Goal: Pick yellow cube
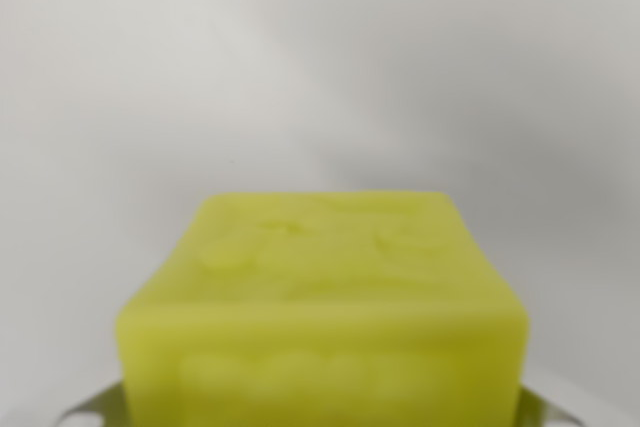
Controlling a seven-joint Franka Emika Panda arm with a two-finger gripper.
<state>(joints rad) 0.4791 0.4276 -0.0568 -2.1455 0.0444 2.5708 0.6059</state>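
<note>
**Yellow cube sits between the jaws, close under the wrist camera**

The yellow cube (320, 317) fills the lower middle of the wrist view, so near the lens that it is out of focus. Its top face slopes away from the camera and shows faint raised marks, too blurred to read. Its near face runs off the bottom edge of the picture and carries a row of soft embossed bumps, also unreadable. The cube looks upright and square to the camera, with its top edges running roughly level.

At the bottom corners of the view, two small pale metallic tips show, one at the wrist view's left (95, 409) and one at the wrist view's right (545, 409). These appear to be parts of the jaws, one on each side of the cube, so the cube lies between them. Each tip sits right against the cube's lower side in the picture, but the blur and the tight framing do not show whether the metal presses on the cube or only stands just beside it. The jaws are therefore spread at least as wide as the cube; whether they are pinching it cannot be told.

Beyond the cube, the rest of the view is a plain pale grey surface (320, 67) with soft darker shading toward the upper right. Whether this is the desk or a wall behind it cannot be told, nor whether the cube rests on anything.
</note>
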